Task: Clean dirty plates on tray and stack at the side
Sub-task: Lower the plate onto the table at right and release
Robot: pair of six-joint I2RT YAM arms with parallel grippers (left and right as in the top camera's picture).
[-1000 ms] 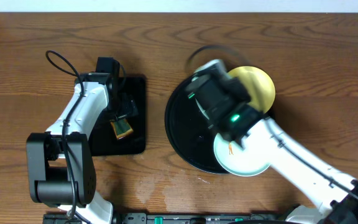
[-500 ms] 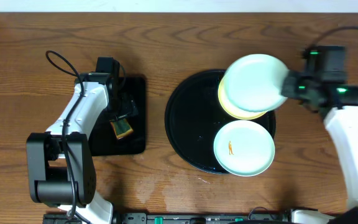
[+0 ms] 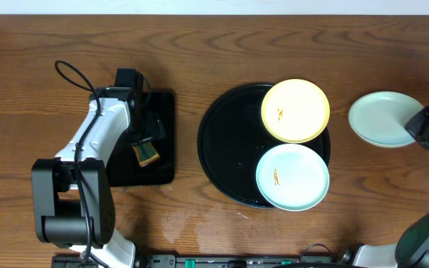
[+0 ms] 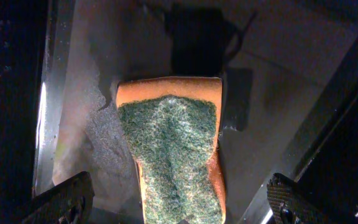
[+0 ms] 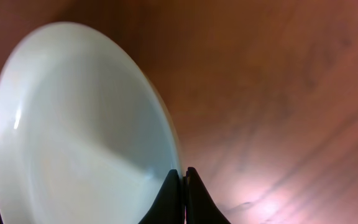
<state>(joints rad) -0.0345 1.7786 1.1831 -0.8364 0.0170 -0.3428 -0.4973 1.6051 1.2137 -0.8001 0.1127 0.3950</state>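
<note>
white arm links [image 3: 95, 138], black joints [image 3: 69, 197], looping black cable [image 3: 58, 69]

Yellow plate [image 3: 296, 110], mint plate [image 3: 292, 176] on tray [image 3: 222, 149] (third plate [image 3: 378, 119] aside).

your glossy black round tray [image 3: 218, 149] holds a pale yellow plate [image 3: 296, 110] and a pale mint-green plate [image 3: 293, 177]; a second mint-green plate [image 3: 378, 119] is held in the air outside it.

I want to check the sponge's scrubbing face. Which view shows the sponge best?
The left wrist view: the sponge fills the middle, green scouring face up, inside the open left claw. Overhead shows it as a small patch on the rectangular tray. The right wrist view shows only a mint plate.
</note>
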